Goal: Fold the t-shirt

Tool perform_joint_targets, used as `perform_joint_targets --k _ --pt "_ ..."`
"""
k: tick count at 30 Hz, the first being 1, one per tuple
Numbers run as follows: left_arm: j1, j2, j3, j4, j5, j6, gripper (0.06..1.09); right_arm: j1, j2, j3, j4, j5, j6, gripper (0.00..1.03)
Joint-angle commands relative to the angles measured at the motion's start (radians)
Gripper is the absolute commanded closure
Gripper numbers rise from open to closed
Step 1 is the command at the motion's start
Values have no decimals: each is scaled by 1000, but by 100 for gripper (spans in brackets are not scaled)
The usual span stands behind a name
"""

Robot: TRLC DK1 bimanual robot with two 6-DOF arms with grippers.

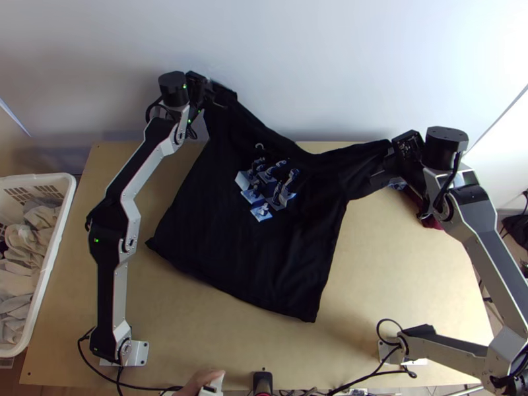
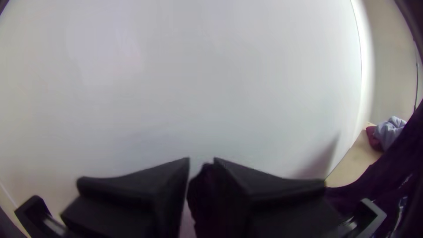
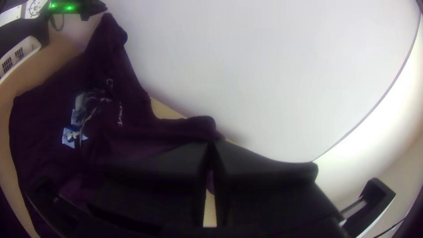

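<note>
Pale wall (image 2: 211, 79) backs left wrist view; top view shows shirt (image 1: 247, 231), hem (image 1: 228, 285) included.

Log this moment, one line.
left end effector: shut on sleeve | right end effector: shut on other sleeve | black t-shirt: lower body spread on table, print up | body fold: not made

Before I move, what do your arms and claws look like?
The left arm and right arm have silver-grey metal links, black joints and black cables; green lights mark the left. The left claw and right claw have wide, flat black fingers.
</note>
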Motion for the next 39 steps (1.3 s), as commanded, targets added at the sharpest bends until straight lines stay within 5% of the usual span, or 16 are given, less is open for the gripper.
perform_joint_targets --k 1,10,14,21,39 --pt "-9 -7 10 -187 -3 -47 10 -3 18 16 0 1 18 100" --pt "20 -283 -203 -452 64 -182 10 -4 -11 1 -10 -4 55 100" --pt "-36 -479 -423 -490 161 -168 10 8 -25 -10 -14 -10 58 100" --pt "-285 -732 -720 -573 196 -139 10 31 -48 -40 -14 -13 78 100" --pt "-774 -726 -894 -658 206 -64 11 49 -91 -83 -20 -13 86 100"
